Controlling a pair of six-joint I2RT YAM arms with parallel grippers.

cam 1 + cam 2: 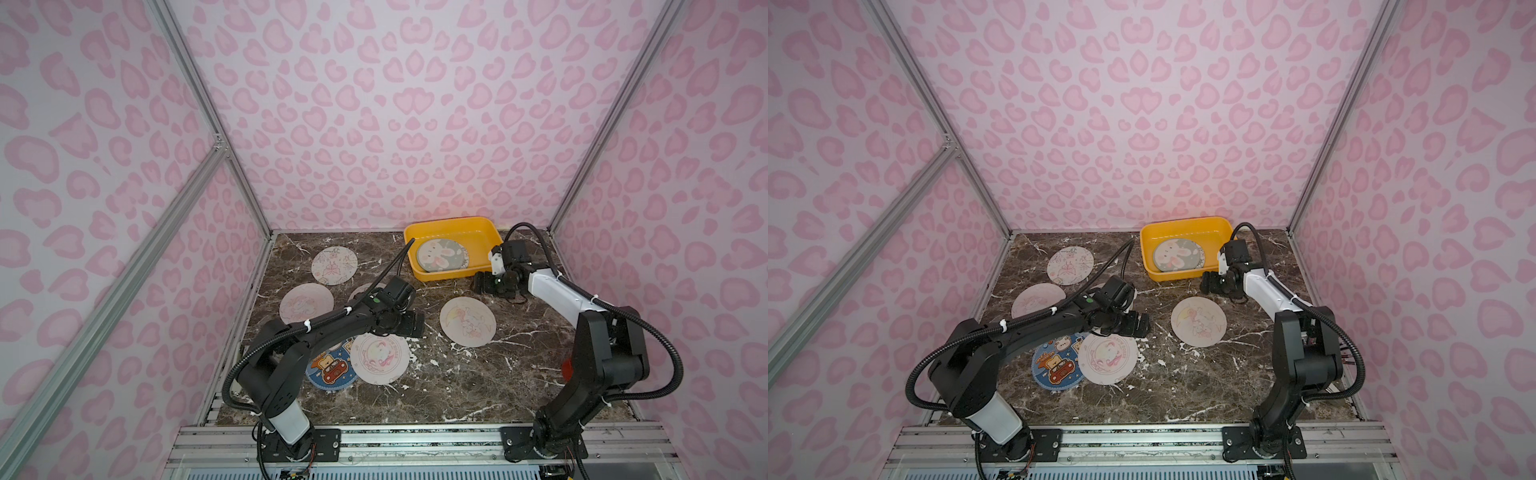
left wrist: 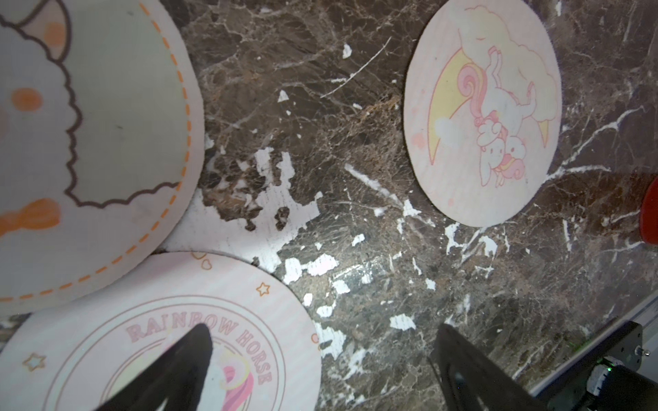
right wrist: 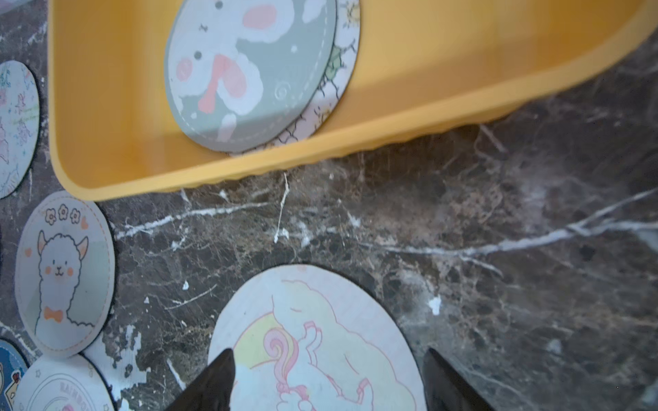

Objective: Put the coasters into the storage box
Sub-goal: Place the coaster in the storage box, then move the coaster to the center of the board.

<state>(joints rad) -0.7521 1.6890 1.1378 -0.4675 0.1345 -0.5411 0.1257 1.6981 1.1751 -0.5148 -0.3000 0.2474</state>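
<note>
Dark veined marble tabletop (image 1: 436, 386) fills the floor of a booth with pink heart-patterned walls (image 1: 415, 124). The yellow storage box (image 1: 442, 275) sits at the table's back edge. Two discs lie inside it: a grey-green bunny coaster (image 1: 439, 257) rests on a pale coaster (image 3: 343, 71) whose edge peeks out beside it. Near the box's front wall lies the moon unicorn coaster (image 1: 468, 321). To the robot's left of the box lies the butterfly coaster (image 1: 334, 265). Also on that side are a faint pink coaster (image 1: 306, 302), the alpaca coaster (image 3: 66, 274), the rainbow horse coaster (image 1: 380, 358) and, touching it, the blue-rimmed coaster (image 1: 330, 370). The right gripper (image 3: 329, 352) hovers just off the box's near right corner, its fingers spread wide with nothing between them. The left gripper (image 2: 324, 327) hangs well away from the box, over the rainbow horse coaster's edge, its fingers fully apart and empty.
</note>
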